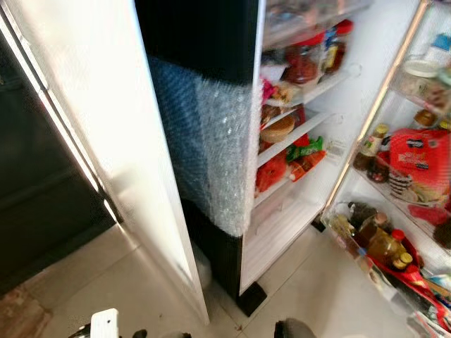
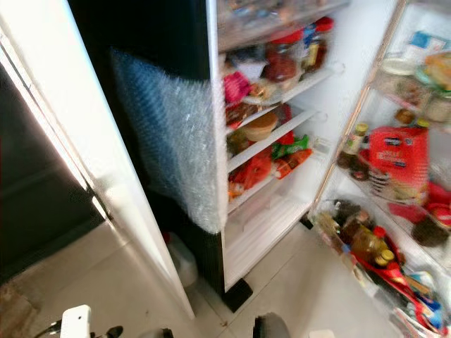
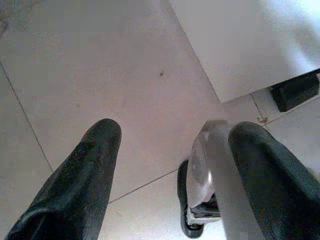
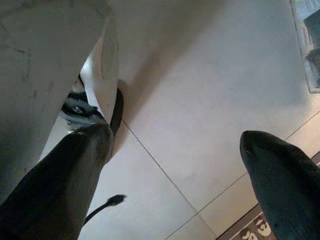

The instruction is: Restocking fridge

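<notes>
The open white fridge (image 1: 296,211), its shelves packed with jars and packets, is seen ahead of and well above both claws. The left claw (image 3: 175,145) and right claw (image 4: 175,150) are spread wide, empty, pointed at the pale tiled floor (image 3: 100,65).

Home kitchen: stocked open fridge (image 1: 296,162), tiled floor (image 1: 331,296).

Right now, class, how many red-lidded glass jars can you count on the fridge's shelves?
2. The left red-lidded glass jar and the right red-lidded glass jar stand side by side on the white upper shelf. Others may be hidden behind the food.
</notes>
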`<state>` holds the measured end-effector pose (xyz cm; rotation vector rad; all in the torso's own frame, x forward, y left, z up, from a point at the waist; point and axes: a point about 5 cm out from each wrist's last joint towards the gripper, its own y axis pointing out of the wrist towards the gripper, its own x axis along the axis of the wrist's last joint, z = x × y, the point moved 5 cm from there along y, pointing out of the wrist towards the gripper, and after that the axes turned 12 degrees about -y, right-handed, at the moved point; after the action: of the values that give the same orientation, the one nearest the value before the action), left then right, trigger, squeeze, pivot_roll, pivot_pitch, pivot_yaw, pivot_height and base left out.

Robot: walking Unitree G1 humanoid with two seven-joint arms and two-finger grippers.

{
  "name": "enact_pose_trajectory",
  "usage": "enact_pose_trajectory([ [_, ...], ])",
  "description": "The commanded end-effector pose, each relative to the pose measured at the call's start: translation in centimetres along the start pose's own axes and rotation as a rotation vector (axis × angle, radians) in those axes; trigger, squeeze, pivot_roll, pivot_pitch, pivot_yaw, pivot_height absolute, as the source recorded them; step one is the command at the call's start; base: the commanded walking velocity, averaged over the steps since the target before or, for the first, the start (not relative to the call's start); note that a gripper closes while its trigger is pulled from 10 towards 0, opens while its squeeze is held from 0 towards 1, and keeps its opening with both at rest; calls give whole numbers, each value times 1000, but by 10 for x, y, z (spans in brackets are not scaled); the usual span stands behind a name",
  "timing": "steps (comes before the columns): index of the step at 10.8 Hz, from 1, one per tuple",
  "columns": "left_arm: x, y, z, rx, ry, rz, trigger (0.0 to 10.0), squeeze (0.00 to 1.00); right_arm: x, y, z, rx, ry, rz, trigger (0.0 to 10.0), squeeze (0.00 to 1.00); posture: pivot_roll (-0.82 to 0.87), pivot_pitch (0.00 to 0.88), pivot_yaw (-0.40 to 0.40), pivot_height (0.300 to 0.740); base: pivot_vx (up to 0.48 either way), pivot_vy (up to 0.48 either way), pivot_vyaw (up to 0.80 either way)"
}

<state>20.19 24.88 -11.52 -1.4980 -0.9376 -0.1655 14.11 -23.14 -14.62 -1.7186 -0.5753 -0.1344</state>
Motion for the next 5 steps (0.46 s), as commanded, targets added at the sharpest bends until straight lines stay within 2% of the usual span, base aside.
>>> enact_pose_trajectory([
  [1, -1, 0, -1, -4, 24, 7, 10000, 0, 13, 1, 26, 84, 4, -42, 10000, 0, -93, 0, 69, 691, 0, 0, 0],
  [4, -2, 0, -1, -5, 24, 7, 10000, 0, 13, 1, 25, 85, 5, -42, 10000, 0, -94, 0, 70, 740, 0, 0, 0],
  [5, -2, 0, -1, -5, 26, 7, 10000, 0, 13, 1, 25, 85, 6, -41, 10000, 0, -96, 0, 70, 740, 0, 0, 0],
])
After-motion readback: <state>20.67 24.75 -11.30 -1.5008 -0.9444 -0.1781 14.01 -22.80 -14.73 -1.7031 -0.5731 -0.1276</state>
